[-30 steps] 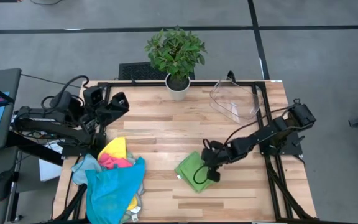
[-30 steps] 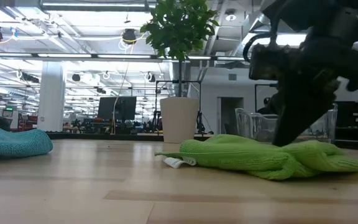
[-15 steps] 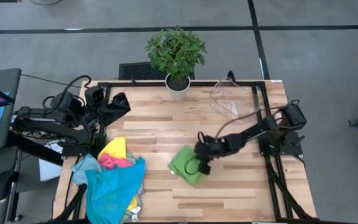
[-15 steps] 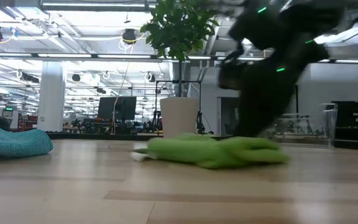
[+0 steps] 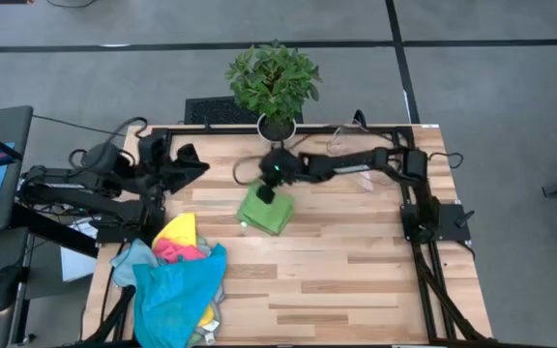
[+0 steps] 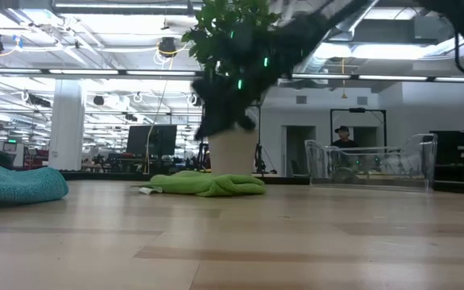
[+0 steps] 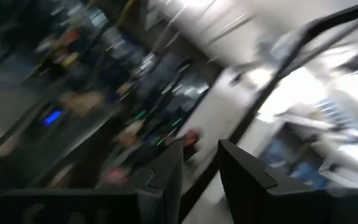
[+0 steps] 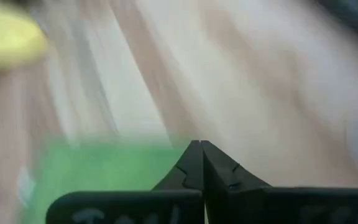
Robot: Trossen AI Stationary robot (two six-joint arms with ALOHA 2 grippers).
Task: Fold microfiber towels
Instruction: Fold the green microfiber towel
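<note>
A folded bright green towel (image 5: 264, 211) (image 6: 208, 184) lies flat on the wood table, far of centre, before the plant pot. My right gripper (image 5: 269, 189) (image 8: 201, 149) is shut and hovers at the towel's far edge, blurred in the low view (image 6: 216, 121). My left gripper (image 5: 196, 162) (image 7: 201, 165) waits at the far left, raised and open, with nothing between its fingers. A heap of towels (image 5: 177, 280) in teal, yellow and pink lies at the near left; its teal part (image 6: 14, 181) shows in the low view. My right gripper comes slanting down from the table's right side, its shut tips (image 8: 197, 155) over the green towel's far edge (image 8: 104, 168). In the low view its blurred tips seem to stand above the towel; I cannot tell whether they touch it.
A potted plant (image 5: 274, 82) in a white pot (image 6: 232, 153) stands at the far edge, right behind the towel. A clear plastic bin (image 5: 366, 155) (image 6: 369, 165) sits at the far right. A person (image 6: 342, 141) stands in the room beyond. Bare wood lies at the near right.
My right gripper has swept fast from the table's near right toward the far middle, rising a little and staying shut. The green towel has slid along the table with it, still folded, and now lies before the plant pot.
</note>
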